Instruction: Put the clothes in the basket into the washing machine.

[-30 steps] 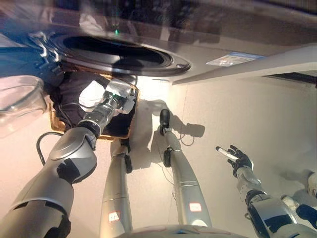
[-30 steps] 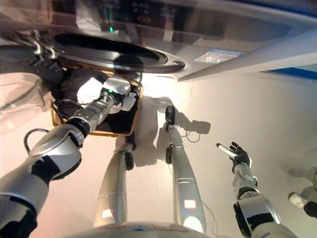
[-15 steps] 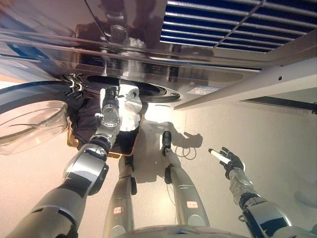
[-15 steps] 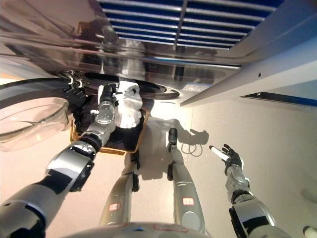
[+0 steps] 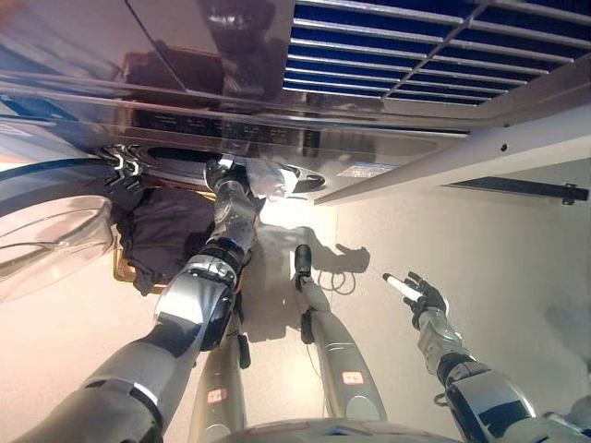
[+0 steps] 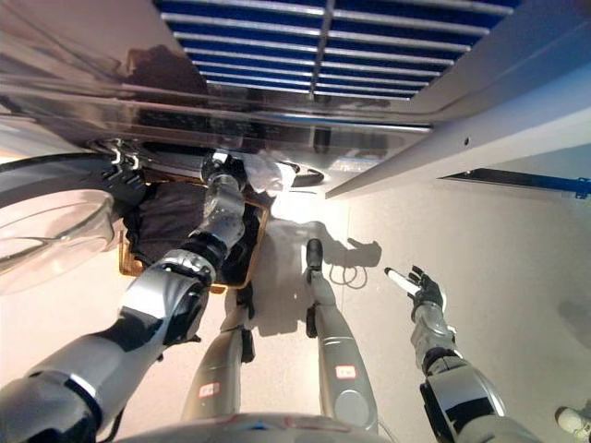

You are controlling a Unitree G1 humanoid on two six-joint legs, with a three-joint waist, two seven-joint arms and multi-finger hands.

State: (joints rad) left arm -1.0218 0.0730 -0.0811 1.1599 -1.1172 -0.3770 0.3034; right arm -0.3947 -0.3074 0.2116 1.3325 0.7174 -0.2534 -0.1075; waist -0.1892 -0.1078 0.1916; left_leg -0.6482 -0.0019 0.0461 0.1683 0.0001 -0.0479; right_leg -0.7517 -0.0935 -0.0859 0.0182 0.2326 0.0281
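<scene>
Washing machine (image 5: 277, 138) fills the top of both views, its round opening (image 5: 185, 157) facing down toward us. We see its door (image 5: 46, 245) swung out to the left, with a clear domed window.

Left hand (image 5: 224, 175) is raised to the right part of the opening's rim. It is clamped on a white cloth (image 6: 270, 173), which bunches just beside the hand and lies against the rim, partly across the mouth of the drum. We cannot tell how far the cloth reaches inside.

Below the opening, on the floor (image 5: 499, 249), stands a basket (image 6: 242, 268) with a brown woven rim. Dark clothes (image 5: 166, 235) fill it and spill over its left side. The left arm crosses over the basket's right part on its way up to the machine.

Right hand (image 5: 423, 297) hangs well apart from all this, low on the right over bare floor. Its fingers are spread and relaxed, one white, black-tipped finger pointing out to the left, and it holds nothing.

A pale beam or ledge (image 5: 462, 157) runs aslant from the machine's right edge toward the upper right. Above it we note a panel of blue slats (image 6: 305, 46).
</scene>
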